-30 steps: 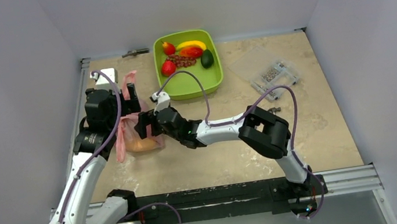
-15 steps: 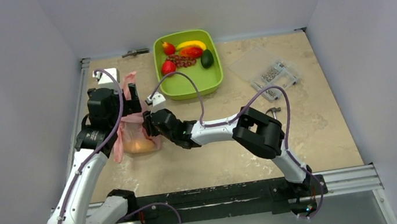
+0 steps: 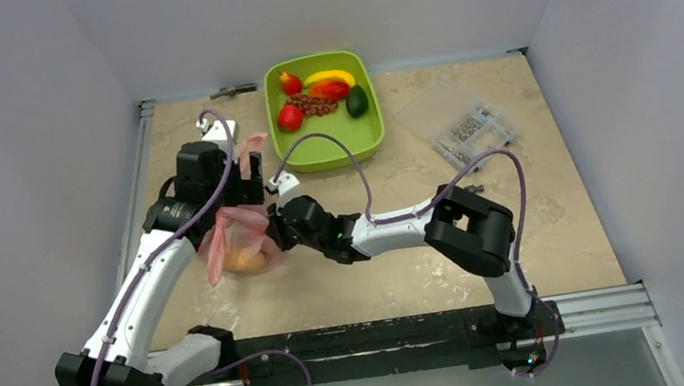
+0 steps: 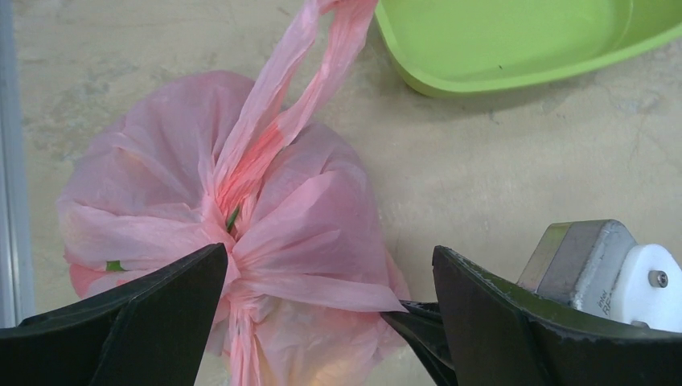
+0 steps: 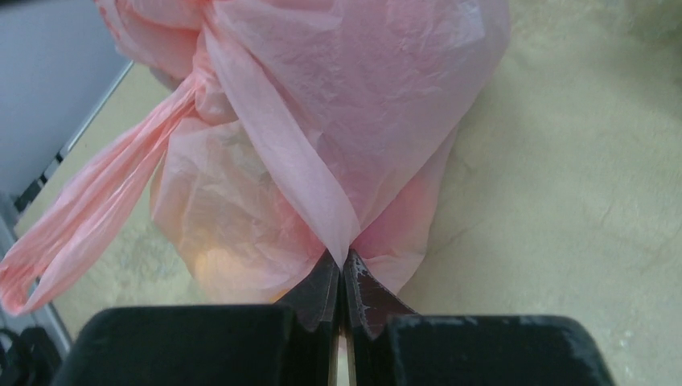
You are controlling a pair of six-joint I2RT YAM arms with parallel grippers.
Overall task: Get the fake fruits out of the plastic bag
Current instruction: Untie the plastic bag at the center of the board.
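Note:
The pink plastic bag (image 3: 241, 235) lies bunched on the table left of centre, one handle (image 4: 322, 56) stretched toward the back and the other toward the front. My right gripper (image 5: 342, 256) is shut on a fold of the bag's right side. An orange-yellow fruit (image 3: 246, 260) shows dimly through the plastic (image 5: 217, 241). My left gripper (image 4: 328, 257) hovers open over the bag (image 4: 241, 241), one finger on each side of its gathered top. Red fake fruits (image 3: 290, 116) and a grape bunch (image 3: 313, 104) lie in the green tray (image 3: 352, 146).
A banana (image 3: 330, 76) and a dark avocado (image 3: 357, 101) share the tray. A clear plastic box of small parts (image 3: 470, 129) sits at the right. A small metal piece (image 3: 233, 90) lies by the back wall. The metal rail (image 4: 8, 161) runs left of the bag.
My right gripper has closed on a fold of the bag. The left arm has come down a little over the bag, which lies in about the same place.

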